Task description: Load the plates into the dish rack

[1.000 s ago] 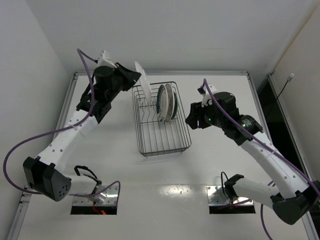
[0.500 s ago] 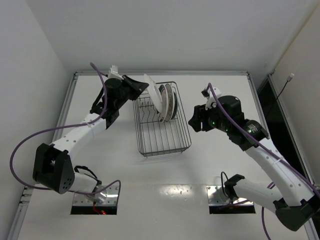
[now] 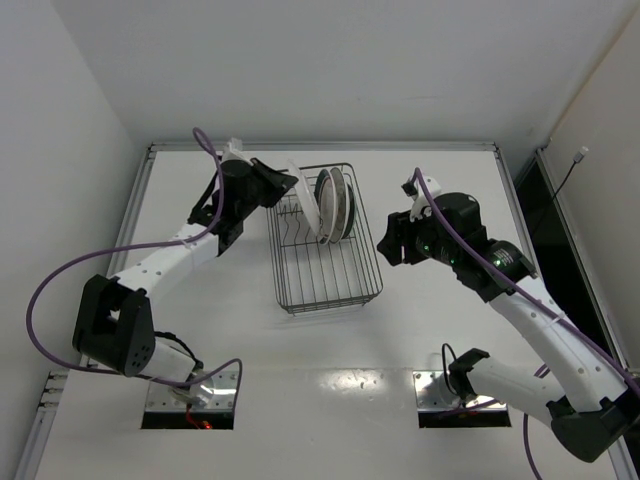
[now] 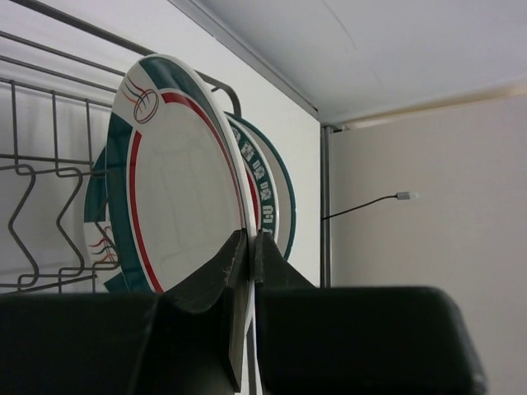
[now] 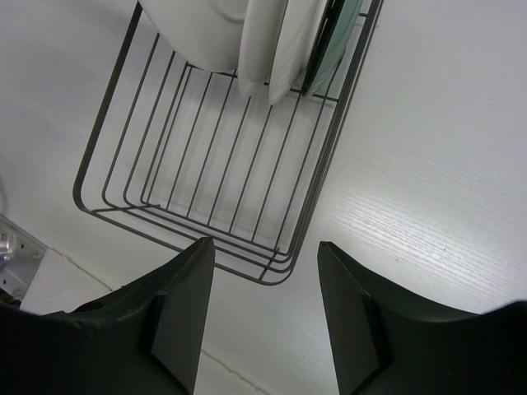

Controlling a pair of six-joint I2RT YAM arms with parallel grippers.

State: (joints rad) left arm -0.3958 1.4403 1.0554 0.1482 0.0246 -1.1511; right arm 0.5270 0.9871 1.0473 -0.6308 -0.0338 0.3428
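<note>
Clamped on a white plate (image 3: 307, 196), the left pincer (image 3: 284, 186) has swung it into the dish rack (image 3: 330, 285), near the bench's (image 3: 250, 335) far edge, beside the banded plates (image 3: 337, 205); it seems not yet seated, so release waits. The right pincer (image 5: 262, 296) hovers, jaws apart.

a white table (image 3: 230, 315) sits between plain white walls (image 3: 330, 70), a thin cable (image 4: 362, 203) on the right wall.
</note>
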